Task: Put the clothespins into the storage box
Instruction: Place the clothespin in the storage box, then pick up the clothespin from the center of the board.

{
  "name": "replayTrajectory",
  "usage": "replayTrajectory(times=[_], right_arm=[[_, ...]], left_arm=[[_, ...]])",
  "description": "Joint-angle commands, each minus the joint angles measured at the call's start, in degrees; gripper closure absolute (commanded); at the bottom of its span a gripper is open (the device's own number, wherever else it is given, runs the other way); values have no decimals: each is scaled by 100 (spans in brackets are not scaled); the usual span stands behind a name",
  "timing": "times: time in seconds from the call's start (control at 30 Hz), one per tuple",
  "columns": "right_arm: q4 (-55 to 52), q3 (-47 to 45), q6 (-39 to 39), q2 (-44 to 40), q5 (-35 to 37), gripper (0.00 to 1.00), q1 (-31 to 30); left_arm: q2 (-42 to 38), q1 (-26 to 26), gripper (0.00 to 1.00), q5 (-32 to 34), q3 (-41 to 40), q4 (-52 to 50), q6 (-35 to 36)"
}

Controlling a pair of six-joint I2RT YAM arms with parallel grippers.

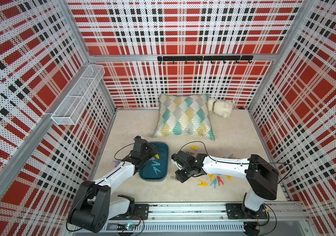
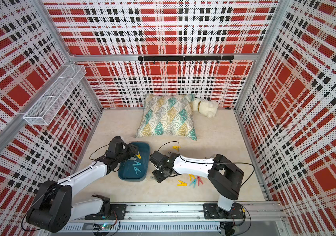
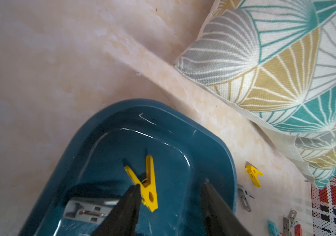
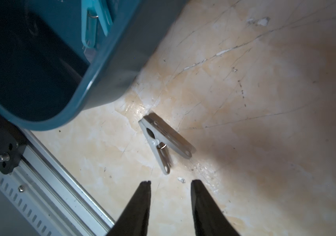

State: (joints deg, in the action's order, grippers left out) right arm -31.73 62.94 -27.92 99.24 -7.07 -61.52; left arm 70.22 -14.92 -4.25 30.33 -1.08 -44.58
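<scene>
**Presently, left tool spread over the storage box; right tool spread short of a loose grey clothespin**

With 12 o'clock taken as the far wall in both top views, the storage box is found at about 9 o'clock on the worktop. The left tool is held over the box's 12 o'clock end. Its jaws are spread apart, and nothing is pinched between them. A yellow clothespin is seen against the tip of one of the fingers, while the other finger stands well clear of it. Whether this pin rests on the box floor cannot be told. Two teal clothespins lie inside the box toward its 6 o'clock half, and a grey clothespin is shown on the box floor in the left wrist view.

The right tool is placed just beside the box, at its 3 o'clock side and low over the worktop. Its jaws are also spread and nothing is gripped. The loose grey clothespin lies flat on the worktop just ahead of the fingertips, apart from them, near the box's rounded corner.

A cluster of clothespins, yellow, teal and red, is left on the worktop at about 5 o'clock, partly under the right arm. A lone yellow clothespin lies near the centre. A patterned cushion is set at 12 o'clock, with a plush toy at 1 o'clock.
</scene>
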Motion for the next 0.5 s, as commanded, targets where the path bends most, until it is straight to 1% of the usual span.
replayTrajectory(times=[0.0, 0.27, 0.47], right_arm=[[58, 164, 47, 176, -67, 61, -73], [53, 346, 119, 467, -72, 65, -114], [25, 430, 161, 586, -119, 67, -159]], left_arm=[[-238, 25, 47, 16, 66, -120, 57], [-642, 29, 48, -76, -92, -190, -33], [-763, 29, 49, -117, -167, -217, -69]])
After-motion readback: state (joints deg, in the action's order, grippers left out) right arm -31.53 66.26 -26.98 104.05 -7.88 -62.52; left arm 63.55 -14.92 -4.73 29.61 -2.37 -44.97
